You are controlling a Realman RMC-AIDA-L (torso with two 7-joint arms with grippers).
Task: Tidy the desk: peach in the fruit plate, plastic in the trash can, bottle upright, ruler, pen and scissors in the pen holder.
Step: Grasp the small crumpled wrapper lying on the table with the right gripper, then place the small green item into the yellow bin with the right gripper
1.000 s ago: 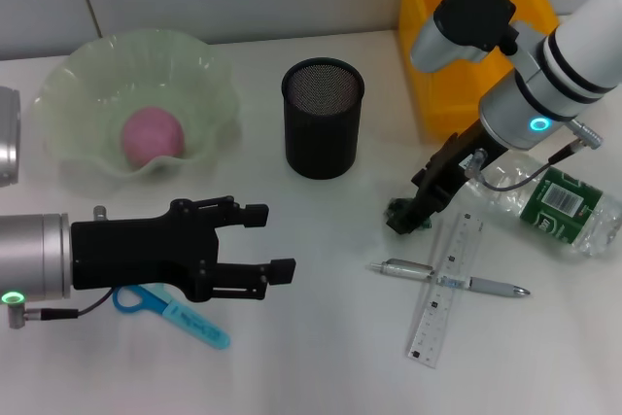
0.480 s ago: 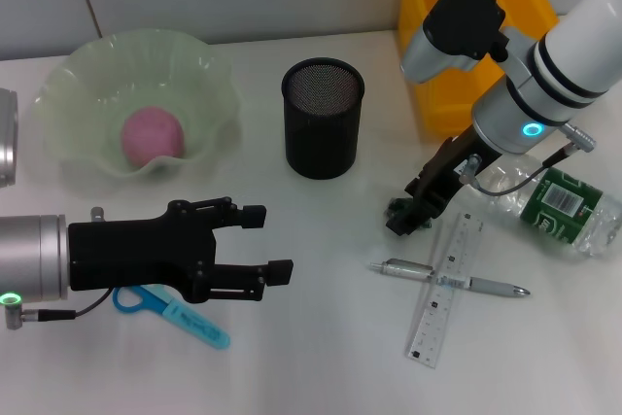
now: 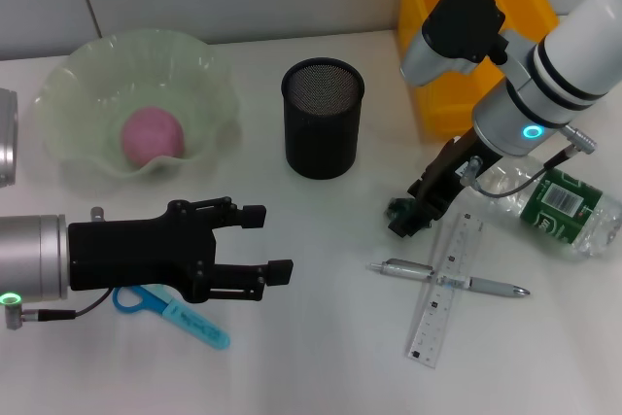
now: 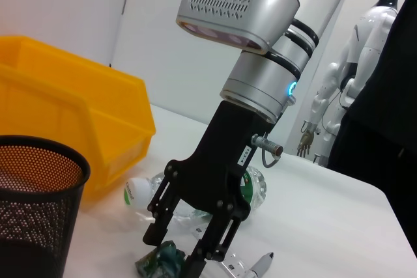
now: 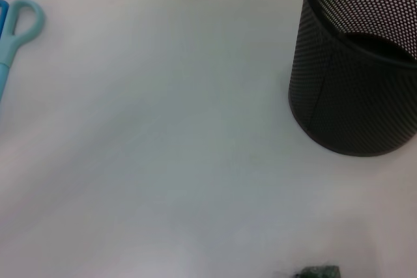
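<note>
A crumpled green plastic wad (image 3: 399, 217) lies on the white desk; it also shows in the left wrist view (image 4: 161, 262). My right gripper (image 3: 413, 209) is down at it, open, fingertips on either side of the wad (image 4: 176, 249). A clear bottle (image 3: 556, 207) with a green label lies on its side at the right. A clear ruler (image 3: 446, 289) and a silver pen (image 3: 449, 280) lie crossed. Blue scissors (image 3: 177, 316) lie partly under my left gripper (image 3: 264, 240), which is open and empty. The pink peach (image 3: 153, 135) sits in the green glass fruit plate (image 3: 73, 75).
The black mesh pen holder (image 3: 322, 118) stands mid-desk, and shows in the right wrist view (image 5: 358, 83). The yellow bin (image 3: 457, 46) stands at the back right behind my right arm. A silver cylinder (image 3: 6, 138) is at the left edge.
My right arm has barely moved above the plastic wad, with the gripper staying at the wad. The left arm has not moved.
</note>
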